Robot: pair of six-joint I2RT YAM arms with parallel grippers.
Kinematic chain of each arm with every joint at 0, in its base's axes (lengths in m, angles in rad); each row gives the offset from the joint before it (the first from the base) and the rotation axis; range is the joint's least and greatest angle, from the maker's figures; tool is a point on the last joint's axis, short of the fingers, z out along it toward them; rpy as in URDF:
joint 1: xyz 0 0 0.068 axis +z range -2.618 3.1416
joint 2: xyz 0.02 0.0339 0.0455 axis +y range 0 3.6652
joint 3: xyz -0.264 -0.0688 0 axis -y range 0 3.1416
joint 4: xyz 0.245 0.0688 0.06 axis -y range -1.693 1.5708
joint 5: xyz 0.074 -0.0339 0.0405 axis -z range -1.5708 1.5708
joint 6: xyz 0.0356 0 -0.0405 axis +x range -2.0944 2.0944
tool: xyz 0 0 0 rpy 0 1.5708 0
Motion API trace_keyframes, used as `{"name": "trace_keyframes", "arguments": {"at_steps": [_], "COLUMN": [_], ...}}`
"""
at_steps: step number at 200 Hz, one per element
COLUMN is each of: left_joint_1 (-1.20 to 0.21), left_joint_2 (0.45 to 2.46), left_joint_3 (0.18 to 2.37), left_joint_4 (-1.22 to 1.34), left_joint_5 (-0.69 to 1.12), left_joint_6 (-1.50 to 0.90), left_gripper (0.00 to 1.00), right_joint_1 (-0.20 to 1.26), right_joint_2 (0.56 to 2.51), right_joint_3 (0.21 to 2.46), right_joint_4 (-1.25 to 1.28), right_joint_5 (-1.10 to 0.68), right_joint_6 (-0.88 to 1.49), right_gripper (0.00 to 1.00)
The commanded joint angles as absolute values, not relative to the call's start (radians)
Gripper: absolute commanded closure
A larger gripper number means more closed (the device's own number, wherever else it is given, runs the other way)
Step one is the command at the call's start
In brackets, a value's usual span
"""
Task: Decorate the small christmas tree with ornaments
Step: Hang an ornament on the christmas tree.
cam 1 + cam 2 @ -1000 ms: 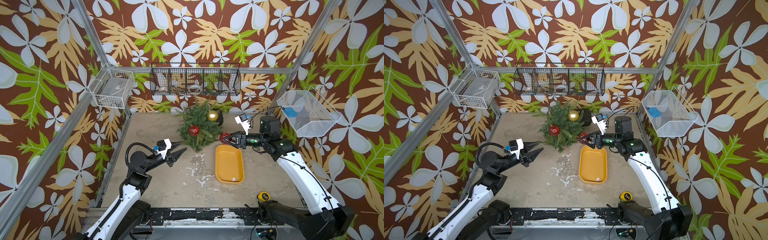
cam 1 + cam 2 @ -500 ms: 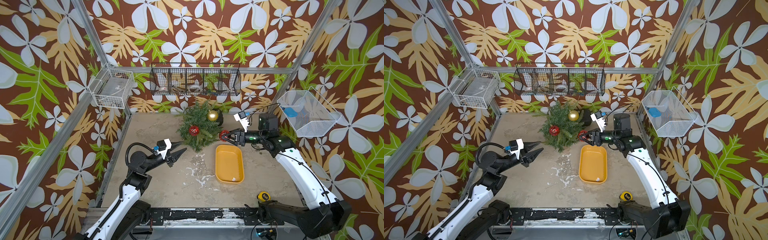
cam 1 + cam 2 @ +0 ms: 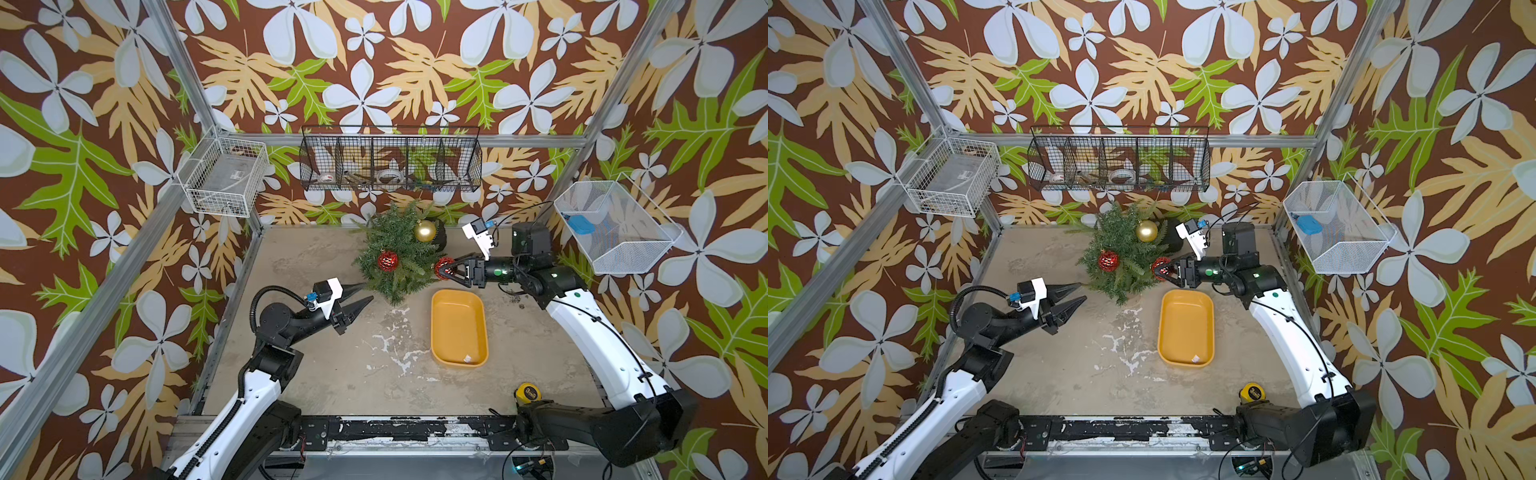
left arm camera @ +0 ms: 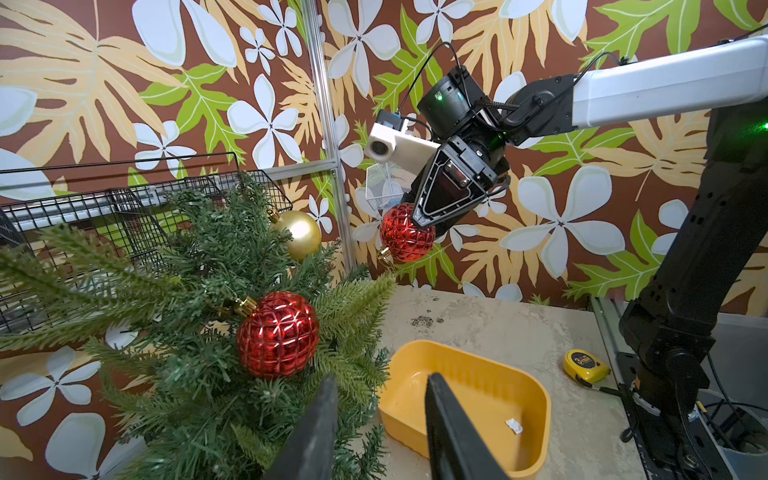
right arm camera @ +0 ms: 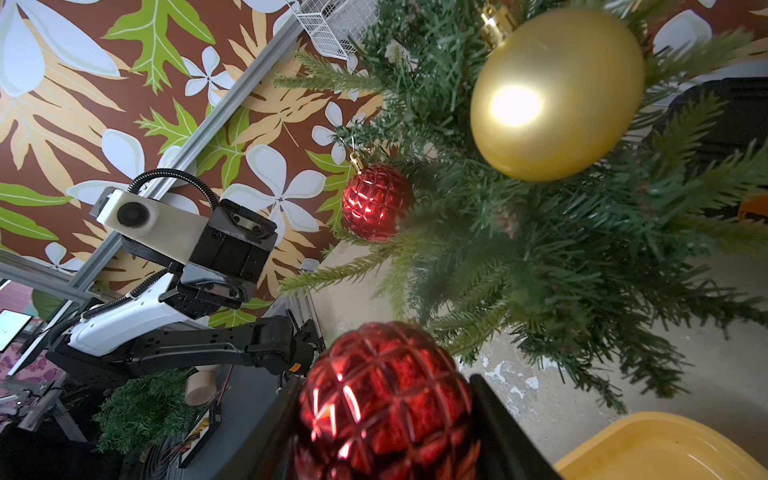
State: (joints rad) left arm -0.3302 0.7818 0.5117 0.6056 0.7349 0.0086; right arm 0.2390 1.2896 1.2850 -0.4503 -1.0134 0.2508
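Right tool point(image 3: 442, 268) moved faceted red bauble point(image 5: 386, 395) nearer bushy tree point(image 3: 406, 272).

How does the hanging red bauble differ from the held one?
The hanging red bauble dangles untouched from the christmas tree; the held red bauble is clamped in the right hand. The hanging one's gold cap is on top; the held one's points downward. Both are red and faceted.

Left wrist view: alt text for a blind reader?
The right arm's fingers hold a red ornament by the small christmas tree, which carries a gold ornament and a second red ornament. A yellow tray lies beside it.
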Motion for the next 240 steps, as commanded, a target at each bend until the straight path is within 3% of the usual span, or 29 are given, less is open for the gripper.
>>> {"name": "trace_keyframes", "arguments": {"at_steps": [1, 162, 240], "left_joint_1": [-0.329, -0.328, -0.338], "left_joint_2": [0.781, 0.785, 0.802], "left_joint_3": [0.518, 0.523, 0.537], "left_joint_4": [0.621, 0.609, 0.582], "left_joint_5": [0.73, 0.724, 0.725], "left_joint_6": [0.017, 0.023, 0.009], "left_gripper": [0.63, 0.63, 0.67], "right_joint_1": [0.244, 0.243, 0.244], "right_joint_2": [1.291, 1.323, 1.25], "right_joint_3": [1.296, 1.306, 1.207], "right_joint_4": [-0.458, -0.51, -0.411], "right_joint_5": [-1.003, -0.837, -0.905], "right_joint_6": [0.231, 0.175, 0.241], "right_gripper": [0.53, 0.54, 0.54]}}
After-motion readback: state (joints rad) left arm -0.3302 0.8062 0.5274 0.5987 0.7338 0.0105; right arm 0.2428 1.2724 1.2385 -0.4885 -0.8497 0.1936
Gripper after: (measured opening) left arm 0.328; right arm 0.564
